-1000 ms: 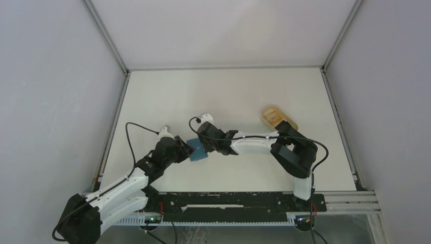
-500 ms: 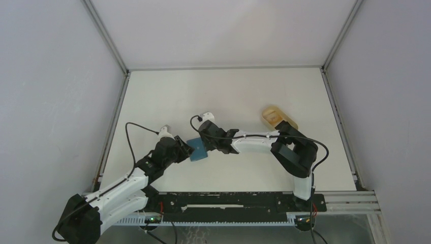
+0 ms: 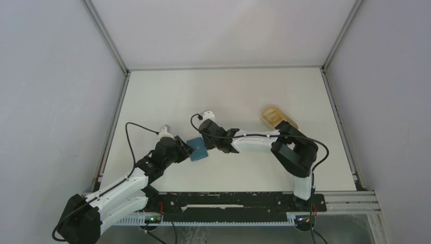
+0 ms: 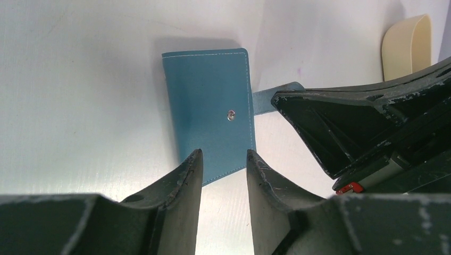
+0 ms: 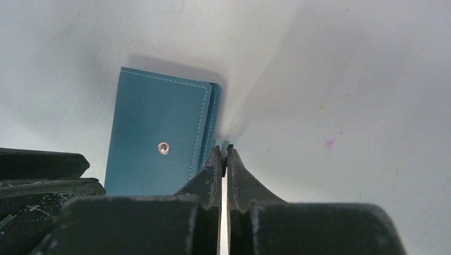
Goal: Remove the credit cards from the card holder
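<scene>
The teal card holder (image 3: pixel 197 149) lies shut and flat on the white table between my two grippers, its metal snap stud (image 4: pixel 231 115) facing up. My right gripper (image 5: pixel 224 150) is shut on the holder's little snap tab (image 4: pixel 268 99), which sticks out from the holder's right edge. My left gripper (image 4: pixel 223 156) stands open at the holder's near left corner; the corner shows in the gap between the fingertips, ungripped. In the top view the left gripper (image 3: pixel 187 149) and the right gripper (image 3: pixel 208 146) flank the holder. The credit cards are hidden.
A pale tan rounded dish (image 3: pixel 277 117) sits at the back right of the table, also in the left wrist view as the tan dish (image 4: pixel 407 45). Metal frame rails (image 3: pixel 114 124) border the table at left, right and back.
The right gripper's jaws have closed onto the snap tab after standing partly open. The left gripper and the holder have stayed where they were.
</scene>
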